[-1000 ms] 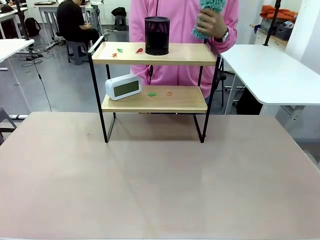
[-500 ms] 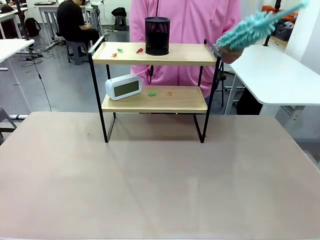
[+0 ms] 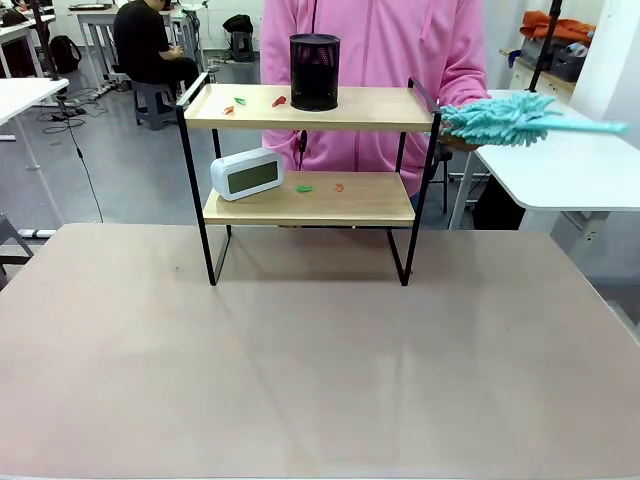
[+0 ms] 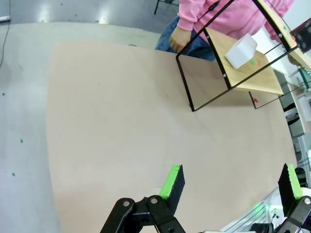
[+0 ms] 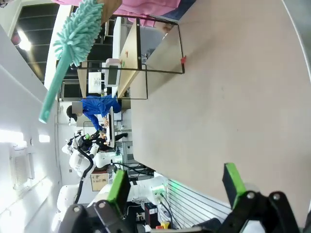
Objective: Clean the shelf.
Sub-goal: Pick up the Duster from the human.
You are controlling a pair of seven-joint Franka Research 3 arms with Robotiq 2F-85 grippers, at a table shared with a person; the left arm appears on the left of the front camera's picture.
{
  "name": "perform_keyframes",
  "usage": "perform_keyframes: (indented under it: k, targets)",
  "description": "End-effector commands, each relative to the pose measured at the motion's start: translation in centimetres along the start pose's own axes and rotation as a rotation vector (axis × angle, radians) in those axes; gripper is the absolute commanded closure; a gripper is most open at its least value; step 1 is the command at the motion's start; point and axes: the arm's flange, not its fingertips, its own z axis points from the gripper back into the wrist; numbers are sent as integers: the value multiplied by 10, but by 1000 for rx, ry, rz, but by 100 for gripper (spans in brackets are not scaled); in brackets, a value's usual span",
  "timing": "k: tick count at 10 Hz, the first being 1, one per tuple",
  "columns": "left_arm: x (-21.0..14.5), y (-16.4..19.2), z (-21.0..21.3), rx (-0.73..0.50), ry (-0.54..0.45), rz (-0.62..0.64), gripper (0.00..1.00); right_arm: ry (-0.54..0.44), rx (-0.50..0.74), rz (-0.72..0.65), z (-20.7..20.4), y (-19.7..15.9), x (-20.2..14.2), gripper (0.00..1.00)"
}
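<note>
- Table [image 3: 320,360] – broad, pale brown top; its near half lies bare in the front view.
- Person [image 3: 370,40] in a pink top, standing at the far edge right behind the shelf; in the left wrist view one hand [image 4: 181,39] hangs just beside the frame.
- Shelf [image 3: 305,205] – upright at the far middle of the table, black legs on the top, well apart from both grippers; two wooden boards, one above the other.
- Duster [image 3: 495,118] – teal and fluffy, held about level at the height of the top board, just off the shelf's right end; the head lies near the right rail, and I cannot tell whether they touch; the thin handle points away to the right; the holding hand is mostly hidden behind the head; the right wrist view shows it too [image 5: 77,34].
- Left gripper [image 4: 232,172] – fingers wide apart, nothing between them, above the table's near part.
- Right gripper [image 5: 175,174] – fingers likewise spread, holding nothing, above the near edge.
- Cup [image 3: 314,72] – black mesh, upright on the top board, a little right of middle.
- Clock [image 3: 247,173] – white, on the left end of the lower board, turned at an angle.
- Scraps – a green one [image 3: 240,101] and a red one [image 3: 279,101] on the top board left of the cup; another green [image 3: 303,188] and an orange [image 3: 339,187] near the middle of the lower board.
</note>
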Motion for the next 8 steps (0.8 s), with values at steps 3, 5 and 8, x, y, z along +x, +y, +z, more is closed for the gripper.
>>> perform_keyframes:
  k: [3,5,8]
  targets:
    - [2,1,0,-18,-11,-23,0,1,-1,1,0,0,0,0]
    - [2,1,0,-18,-11,-23,0,16,3,-52,-11,28,30,0]
    - [2,1,0,-18,-11,-23,0,61,93,-80,-51,111,81,0]
